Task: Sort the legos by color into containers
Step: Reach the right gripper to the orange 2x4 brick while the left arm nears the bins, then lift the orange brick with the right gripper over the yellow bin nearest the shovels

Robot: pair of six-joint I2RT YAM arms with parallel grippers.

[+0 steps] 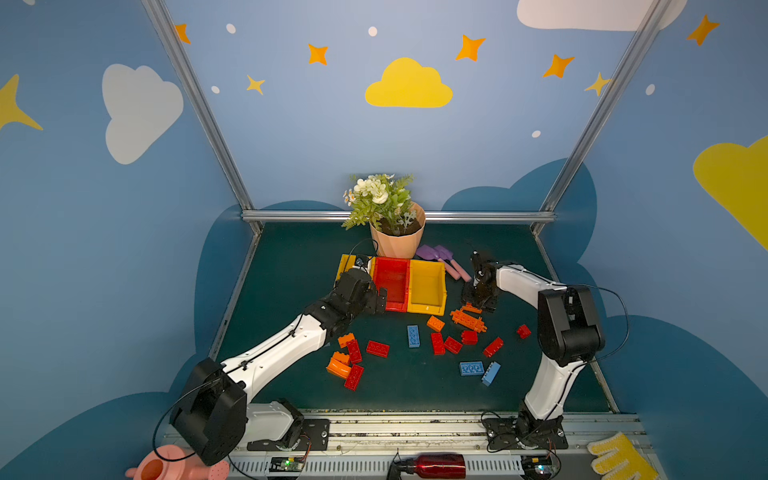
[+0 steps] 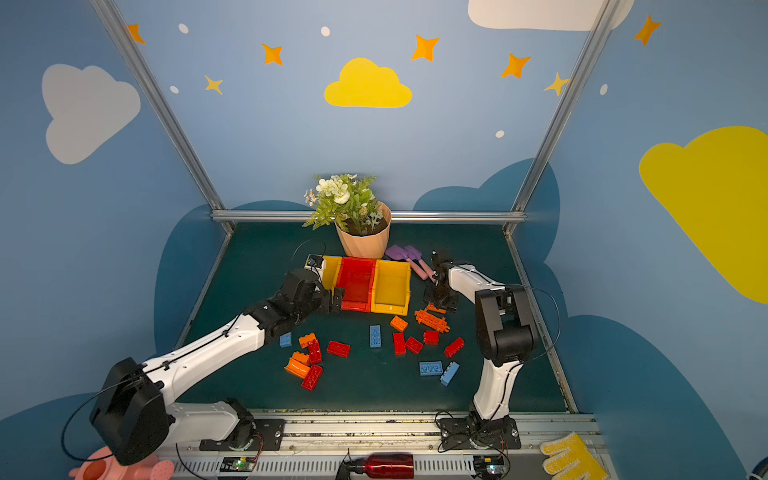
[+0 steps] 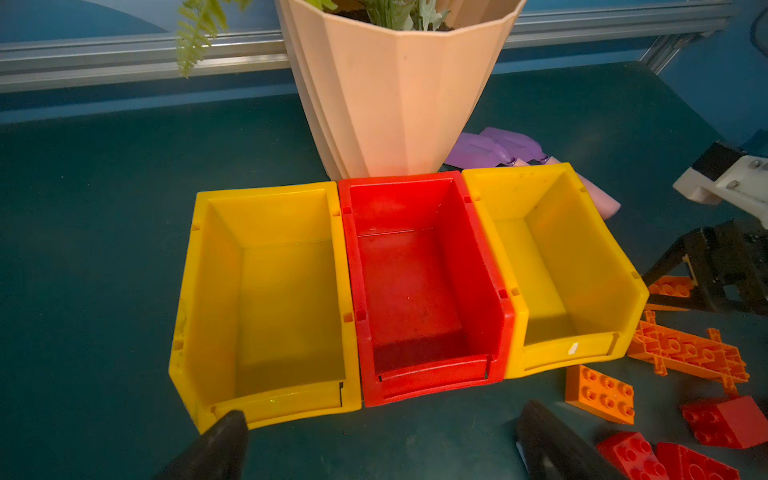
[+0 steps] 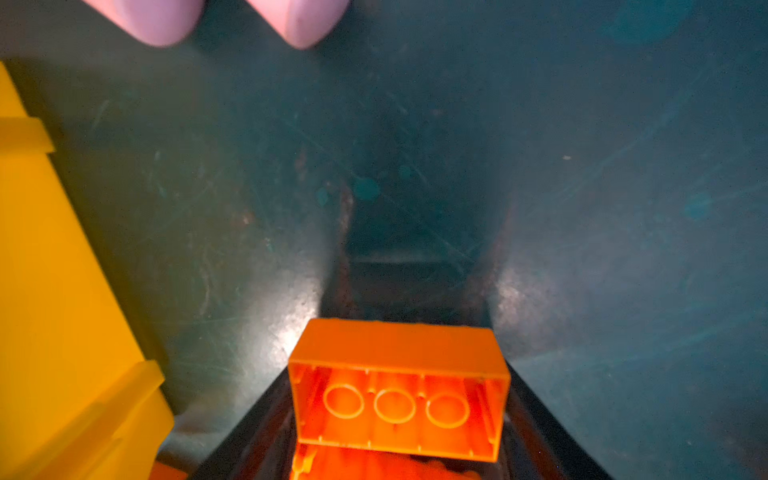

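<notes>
Along the desk's front edge: a glossy red bottle (image 1: 436,465) lies on its side between a pink watering can (image 1: 162,467) and a knobbly yellow glove (image 1: 619,457).
Desk: dark green mat (image 4: 582,166), matt and finely scratched.
Loose legos: hard, shiny studded pieces are scattered over the desk's middle. Among them are a red brick (image 1: 353,377), a blue brick (image 1: 471,368), a curved orange piece (image 1: 337,368) and a flat orange lattice plate (image 1: 468,321). None lies in a bin.
Left fingers (image 3: 220,444): black and tapered, spread wide with nothing between them, just before the near ends of the left yellow bin and the red bin.
Orange brick (image 4: 399,345): rectangular, its hollow face with three round rings turned to the right wrist camera. It sits between the right fingers, near the right yellow bin's outer front corner and just beyond the lattice plate.
Right fingers (image 4: 540,440): black, one at each short end of the orange brick. Whether they press on it or only flank it cannot be told.
Bins: three smooth plastic open-top boxes stand side by side and touching, each with a low front lip: left yellow bin (image 3: 266,189), red bin (image 3: 399,178), right yellow bin (image 3: 519,169). All three are empty.
Behind the bins: a peach faceted flower pot (image 3: 395,104) with green leaves stands just behind the red bin. Purple shovels (image 3: 490,149) with pink handles lie beside it.
</notes>
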